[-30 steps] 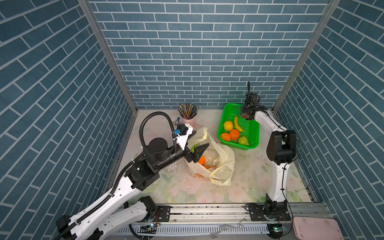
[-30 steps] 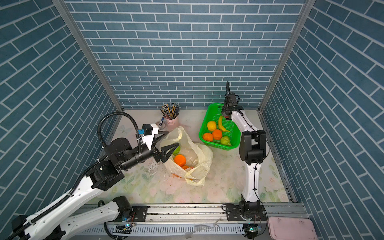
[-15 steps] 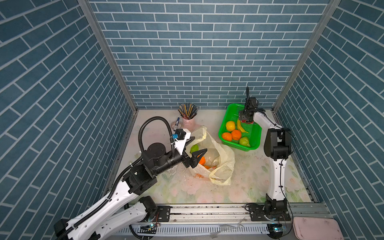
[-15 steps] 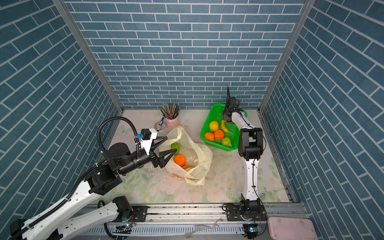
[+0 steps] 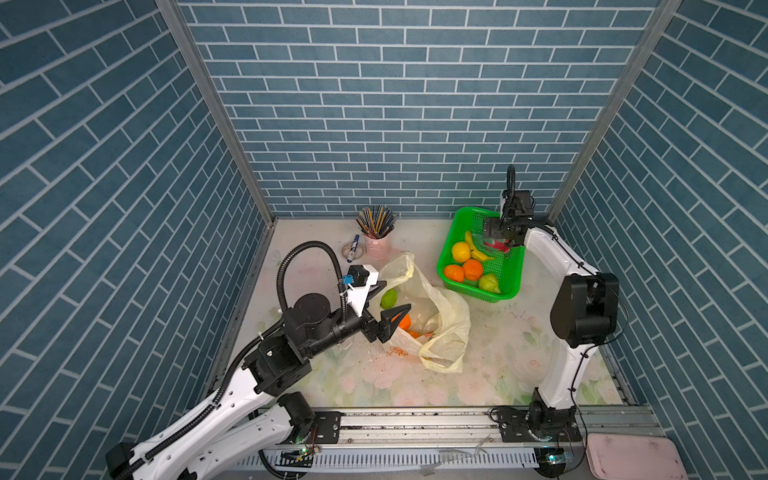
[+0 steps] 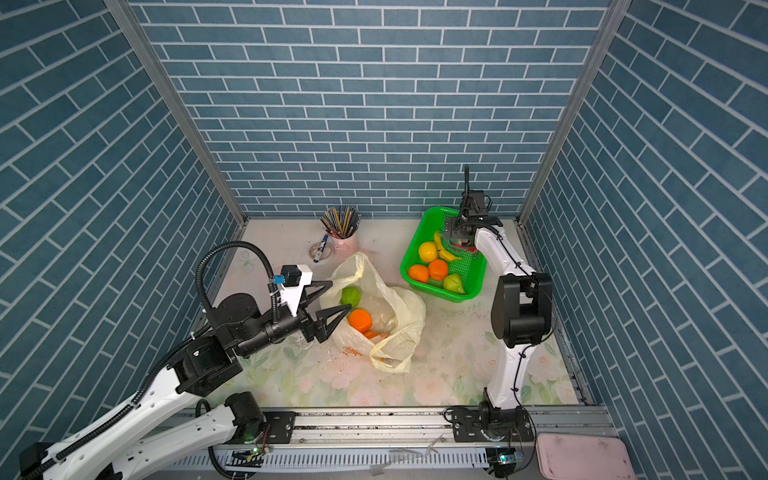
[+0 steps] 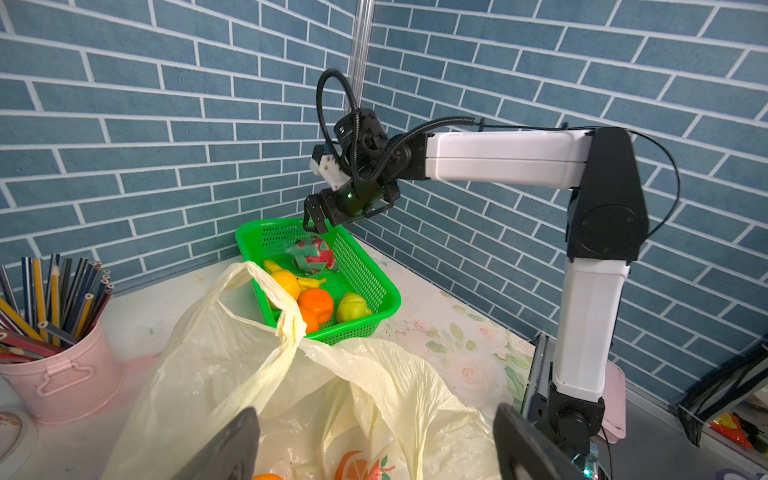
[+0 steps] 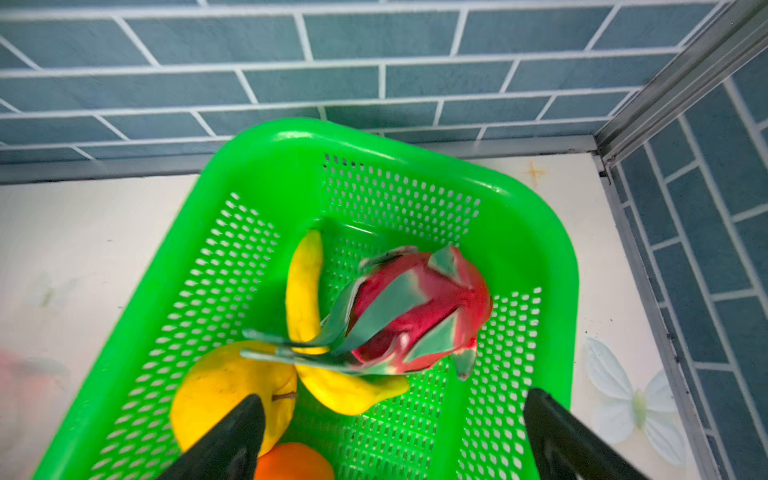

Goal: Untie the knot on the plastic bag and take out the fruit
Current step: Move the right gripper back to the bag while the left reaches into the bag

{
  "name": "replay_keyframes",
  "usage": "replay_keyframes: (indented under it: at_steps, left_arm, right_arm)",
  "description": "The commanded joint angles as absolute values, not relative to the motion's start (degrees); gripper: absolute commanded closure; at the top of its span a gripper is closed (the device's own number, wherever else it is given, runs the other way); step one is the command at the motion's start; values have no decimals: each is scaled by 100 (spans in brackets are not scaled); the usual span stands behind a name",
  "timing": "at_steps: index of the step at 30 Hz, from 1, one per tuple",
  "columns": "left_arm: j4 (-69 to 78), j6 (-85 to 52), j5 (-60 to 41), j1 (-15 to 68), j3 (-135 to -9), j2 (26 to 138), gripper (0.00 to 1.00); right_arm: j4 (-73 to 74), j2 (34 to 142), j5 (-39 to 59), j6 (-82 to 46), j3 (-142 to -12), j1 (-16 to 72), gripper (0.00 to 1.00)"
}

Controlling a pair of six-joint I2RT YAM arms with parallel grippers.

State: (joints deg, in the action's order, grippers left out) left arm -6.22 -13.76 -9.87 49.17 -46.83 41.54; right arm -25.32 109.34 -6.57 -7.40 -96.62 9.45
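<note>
The plastic bag [image 5: 440,316] lies untied mid-table, an orange [image 6: 359,320] and a green fruit [image 6: 351,296] left inside. Your left gripper [image 6: 341,295] gapes empty at its mouth; your right gripper [image 8: 392,405] hangs released over the dragon fruit [image 8: 415,307] in the far basket [image 8: 291,137].

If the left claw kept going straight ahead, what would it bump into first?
Probably the plastic bag: the open left gripper points into its crinkly yellow film, with an orange fruit beyond, though depth is unclear.
</note>
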Motion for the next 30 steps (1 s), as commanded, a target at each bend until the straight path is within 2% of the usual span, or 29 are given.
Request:
replay_keyframes:
  at_steps: [1,9,17,22,30]
  left_arm:
    - [-533,-1800,-902,4985,-4531,4041,12]
    - [-415,-2239,-753,5342,-4309,4040,13]
    - [-690,-2275,-47,6128,-4545,4501,24]
    - [-935,-2409,632,6453,-4814,5134,29]
    - [-1397,-2470,1435,6470,-5208,6098,39]
  right_arm:
    - [-2639,10155,-198,-984,-9336,1016,2]
    - [-2728,8560,381,-1545,-8442,1510,2]
    - [-2906,7476,666,-2102,-7593,2488,3]
    - [-3190,7257,358,-2429,-7114,3375,4]
    - [-3279,7034,-398,-3009,-6223,4544,4]
